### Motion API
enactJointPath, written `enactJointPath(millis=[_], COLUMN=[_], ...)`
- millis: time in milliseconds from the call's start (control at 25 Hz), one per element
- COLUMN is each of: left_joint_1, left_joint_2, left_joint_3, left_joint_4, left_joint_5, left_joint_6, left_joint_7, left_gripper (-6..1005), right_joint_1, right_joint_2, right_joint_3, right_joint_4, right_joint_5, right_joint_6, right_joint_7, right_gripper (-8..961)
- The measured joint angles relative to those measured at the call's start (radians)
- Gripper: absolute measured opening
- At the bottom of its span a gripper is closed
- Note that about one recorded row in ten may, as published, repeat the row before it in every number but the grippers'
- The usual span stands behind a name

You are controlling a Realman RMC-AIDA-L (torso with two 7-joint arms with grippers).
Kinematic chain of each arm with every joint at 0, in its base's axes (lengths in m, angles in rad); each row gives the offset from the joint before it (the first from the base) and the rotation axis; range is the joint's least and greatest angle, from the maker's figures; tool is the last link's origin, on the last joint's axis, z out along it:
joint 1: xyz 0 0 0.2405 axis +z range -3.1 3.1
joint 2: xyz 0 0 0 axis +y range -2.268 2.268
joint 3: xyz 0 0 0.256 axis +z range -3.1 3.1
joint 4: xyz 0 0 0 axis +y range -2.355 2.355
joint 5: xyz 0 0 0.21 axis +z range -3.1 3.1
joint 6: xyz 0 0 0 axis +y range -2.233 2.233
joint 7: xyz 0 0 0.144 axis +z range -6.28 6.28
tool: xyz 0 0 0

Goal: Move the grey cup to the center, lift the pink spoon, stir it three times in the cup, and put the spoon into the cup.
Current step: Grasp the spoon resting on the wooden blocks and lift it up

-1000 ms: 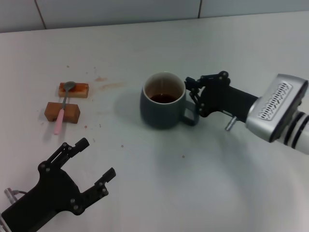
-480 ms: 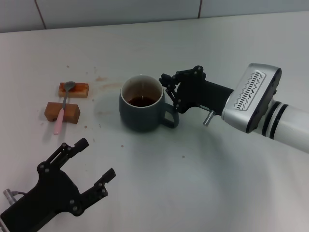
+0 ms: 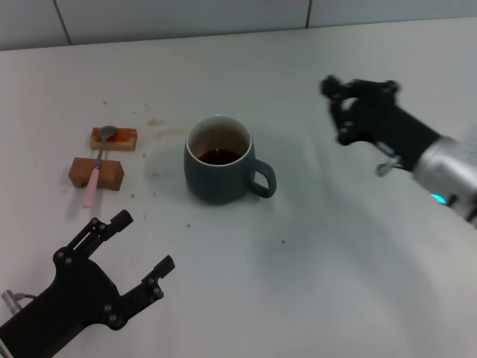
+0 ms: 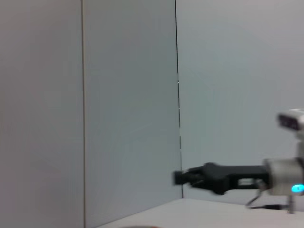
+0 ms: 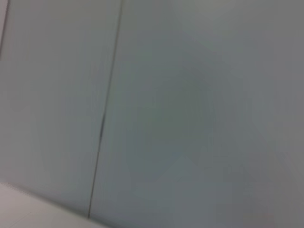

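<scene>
Nearest us, at the frame's lower left, our left gripper (image 3: 141, 246) hangs spread wide and empty over the white table (image 3: 298, 291). Mid-frame stands the grey cup (image 3: 218, 170); left of it, the pink spoon (image 3: 97, 165) rests across two brown blocks (image 3: 95, 172). Upper right, our right gripper (image 3: 337, 112) hovers, blurred; its grip we cannot tell. Beyond, tiled wall (image 3: 186, 15).
</scene>
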Motion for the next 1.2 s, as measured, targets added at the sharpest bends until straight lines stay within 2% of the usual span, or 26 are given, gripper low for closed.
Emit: enactJointPath(millis=[120,160,200,360,560,760,960,1120,1200], left_joint_1=[-0.001,-0.001,-0.001,-0.004,-0.006,-0.008,-0.009,-0.009,-0.009], left_joint_2=[0.000,0.000,0.000,0.000,0.000,0.003,0.003,0.003,0.003], left_joint_3=[-0.012,-0.016,-0.016,-0.017,-0.022,-0.024,-0.027,-0.027,-0.027], left_joint_4=[0.000,-0.001,-0.001,-0.001,-0.002,-0.002,-0.002,-0.002,-0.002], left_joint_5=[0.000,0.000,0.000,0.000,0.000,0.000,0.000,0.000,0.000], left_joint_6=[0.001,0.001,0.001,-0.001,-0.007,-0.010,-0.011,-0.011,-0.012], left_joint_7=[0.000,0.000,0.000,0.000,0.000,0.000,0.000,0.000,-0.001], left_gripper=[828,828,828,828,828,828,828,828,828], right_joint_1=[-0.087,-0.138,-0.138,-0.241,-0.297,-0.307,-0.297,-0.302,-0.305], right_joint_2=[-0.001,-0.001,-0.001,-0.002,-0.004,-0.005,-0.005,-0.002,0.000], right_joint_3=[-0.006,-0.021,-0.021,-0.097,-0.155,-0.158,-0.157,-0.145,-0.137], right_joint_4=[-0.055,-0.084,-0.084,-0.198,-0.314,-0.350,-0.353,-0.354,-0.354], right_joint_5=[-0.016,-0.044,-0.044,-0.164,-0.319,-0.424,-0.535,-0.539,-0.531], right_joint_6=[-0.148,-0.231,-0.231,-0.390,-0.496,-0.506,-0.456,-0.443,-0.441], right_joint_7=[0.082,0.119,0.119,0.238,0.366,0.410,0.422,0.417,0.407], right_gripper=[56,56,56,55,54,90,126,154,233])
